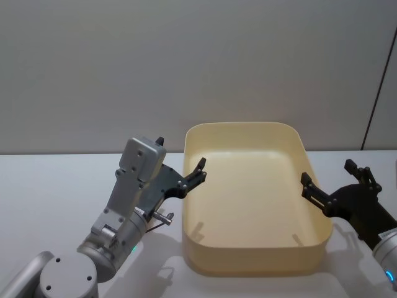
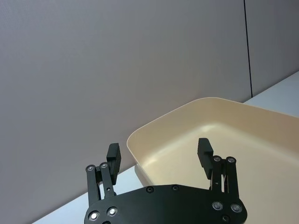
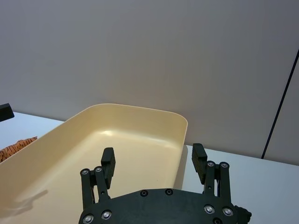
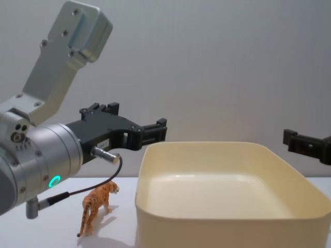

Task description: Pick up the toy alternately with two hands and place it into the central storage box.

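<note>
The toy tiger [image 4: 97, 202] is standing upright on the bench [image 1: 49, 186] at about 9 o'clock of the central storage box [image 1: 254, 259], just beside its left wall and not touching it. No hand is gripping the toy. The left hand [image 2: 159, 156] is hovering above the toy, level with the left rim of the box. Its fingers are spread wide and are pointing toward 3 o'clock, and it is holding nothing. The box is sitting at the centre of the bench and its floor is showing bare, so no toy is lying inside it. The right hand [image 3: 153, 161] is hovering at 3 o'clock of the box, just outside the right rim. Its fingers are likewise spread wide and are gripping nothing. Judged from this layout, the task is at its opening stage: no placement is completed, and the pick-up, the transfer and the release of the tiger are all outstanding. Regarding visibility, the left arm [image 1: 133, 198] is covering the toy's position in the head view. In the right wrist view the frame edge is cutting the toy off, leaving only a striped part. In the chest view the right edge is cropping the right hand, and the near wall of the box is masking the closest strip of the floor. Whether further toys are waiting elsewhere on the bench cannot be determined.
</note>
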`<state>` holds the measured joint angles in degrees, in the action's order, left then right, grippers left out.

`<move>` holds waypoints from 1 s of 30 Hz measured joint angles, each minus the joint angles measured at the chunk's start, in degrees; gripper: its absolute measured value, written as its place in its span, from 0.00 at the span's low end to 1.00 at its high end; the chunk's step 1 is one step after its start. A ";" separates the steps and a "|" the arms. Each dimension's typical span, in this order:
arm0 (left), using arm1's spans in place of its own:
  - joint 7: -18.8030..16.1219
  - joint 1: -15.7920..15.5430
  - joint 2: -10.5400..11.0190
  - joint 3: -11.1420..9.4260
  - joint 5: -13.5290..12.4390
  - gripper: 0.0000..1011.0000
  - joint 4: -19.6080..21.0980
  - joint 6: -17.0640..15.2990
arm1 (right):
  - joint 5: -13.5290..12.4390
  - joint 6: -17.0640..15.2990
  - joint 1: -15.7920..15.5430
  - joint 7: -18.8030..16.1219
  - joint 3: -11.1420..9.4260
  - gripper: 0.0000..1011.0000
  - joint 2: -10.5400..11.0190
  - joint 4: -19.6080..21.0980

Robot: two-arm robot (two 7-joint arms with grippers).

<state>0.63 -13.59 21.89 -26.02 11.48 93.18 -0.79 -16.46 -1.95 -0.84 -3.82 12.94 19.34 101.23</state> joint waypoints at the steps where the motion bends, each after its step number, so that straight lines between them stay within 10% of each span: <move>1: 0.00 0.00 0.00 0.00 0.00 0.99 0.00 0.00 | 0.00 0.00 0.00 0.00 0.00 0.99 0.00 0.00; 30: 0.00 0.00 0.00 0.00 0.00 0.99 0.00 0.00 | 0.00 0.00 0.00 0.00 0.00 0.99 0.00 0.00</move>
<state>0.62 -13.59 21.89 -26.02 11.48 93.18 -0.79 -16.47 -1.95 -0.84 -3.83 12.94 19.34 101.23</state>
